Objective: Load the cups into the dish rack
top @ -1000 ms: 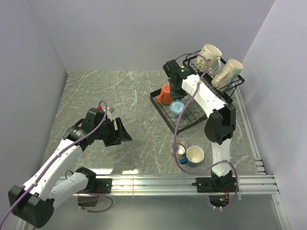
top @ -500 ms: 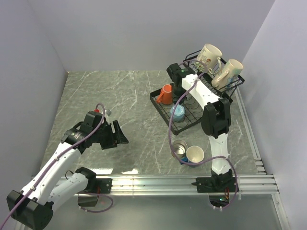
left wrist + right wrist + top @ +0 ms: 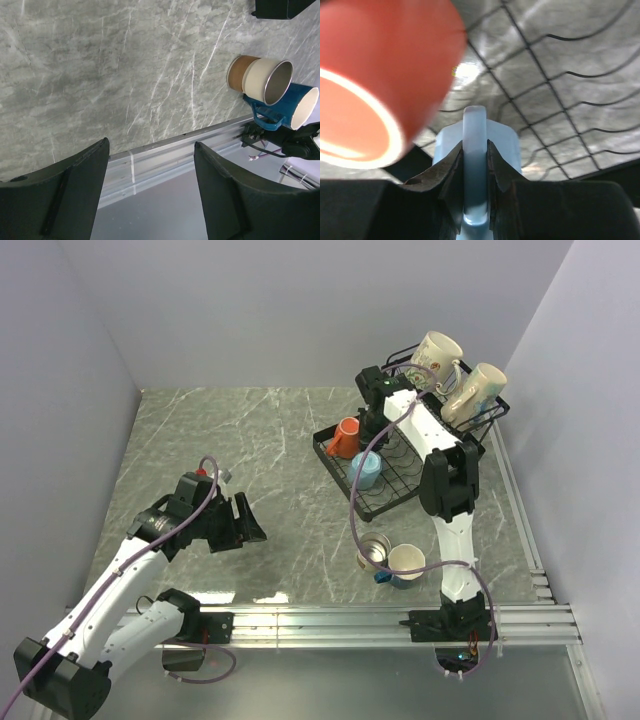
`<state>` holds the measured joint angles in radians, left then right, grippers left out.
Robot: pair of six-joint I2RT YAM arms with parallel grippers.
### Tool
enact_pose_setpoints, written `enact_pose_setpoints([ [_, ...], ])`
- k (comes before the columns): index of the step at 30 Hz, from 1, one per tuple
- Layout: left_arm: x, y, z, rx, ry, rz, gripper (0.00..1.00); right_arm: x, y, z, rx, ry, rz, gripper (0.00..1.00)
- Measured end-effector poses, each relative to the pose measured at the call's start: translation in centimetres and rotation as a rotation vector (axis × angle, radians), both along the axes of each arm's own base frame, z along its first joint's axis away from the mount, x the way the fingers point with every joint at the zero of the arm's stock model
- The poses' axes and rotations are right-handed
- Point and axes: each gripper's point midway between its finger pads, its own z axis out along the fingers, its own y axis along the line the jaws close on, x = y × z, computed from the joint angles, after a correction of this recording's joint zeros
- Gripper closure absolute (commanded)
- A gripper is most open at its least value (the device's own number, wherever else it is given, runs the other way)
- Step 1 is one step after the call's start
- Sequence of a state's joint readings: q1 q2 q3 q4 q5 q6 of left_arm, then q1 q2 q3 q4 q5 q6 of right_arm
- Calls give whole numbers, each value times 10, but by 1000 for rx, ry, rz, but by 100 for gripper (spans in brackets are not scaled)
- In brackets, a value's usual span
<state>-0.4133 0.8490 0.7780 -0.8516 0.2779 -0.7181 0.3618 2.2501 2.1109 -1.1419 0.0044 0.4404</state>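
The black wire dish rack (image 3: 395,490) stands at the right back. Two cream mugs (image 3: 436,358) (image 3: 474,392) sit in its upper basket. An orange mug (image 3: 345,437) and a light blue mug (image 3: 367,469) are in the lower tray. My right gripper (image 3: 373,430) is shut on the light blue mug's handle (image 3: 474,165), with the orange mug (image 3: 380,85) close on its left. A steel cup (image 3: 373,551) and a dark blue mug (image 3: 405,565) lie on the table near the front; both show in the left wrist view (image 3: 267,82) (image 3: 287,102). My left gripper (image 3: 150,195) is open and empty.
An aluminium rail (image 3: 400,620) runs along the table's front edge. The right arm's base (image 3: 455,625) stands next to the steel cup and dark blue mug. Grey walls close in the table on three sides.
My right gripper has moved down over the lower tray with the light blue mug. My left arm drew back a little toward the front, then stayed still.
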Motion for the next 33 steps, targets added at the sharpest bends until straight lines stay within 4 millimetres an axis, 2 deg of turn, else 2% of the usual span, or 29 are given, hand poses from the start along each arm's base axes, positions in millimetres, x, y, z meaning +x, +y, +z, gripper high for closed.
enact_pose_setpoints([
  [2,0,0,0,0,0,0,27,2,4,0,17,-2,-8,89],
  [3,0,0,0,0,1,0,27,2,6,0,28,0,-13,78],
  [4,0,0,-1,1,3,0,27,2,8,0,35,2,-16,71],
  [5,0,0,-1,2,5,1,27,2,10,0,41,3,-21,53],
  [6,0,0,-2,3,7,1,27,3,12,0,49,0,-26,53],
  [7,0,0,-2,4,9,1,27,4,13,-1,54,-3,-24,44],
  [8,1,0,-2,4,9,1,27,4,14,-2,57,-4,-32,42],
  [21,4,-4,-1,-12,2,-7,28,5,11,2,43,-28,-53,38],
  [25,4,-6,-2,-18,6,-10,28,3,6,18,31,-55,-67,34],
  [30,6,-9,-3,-28,14,-20,28,-11,11,45,57,-73,-47,33],
  [33,7,-10,-7,-20,32,-23,29,-12,9,63,61,-115,-54,33],
])
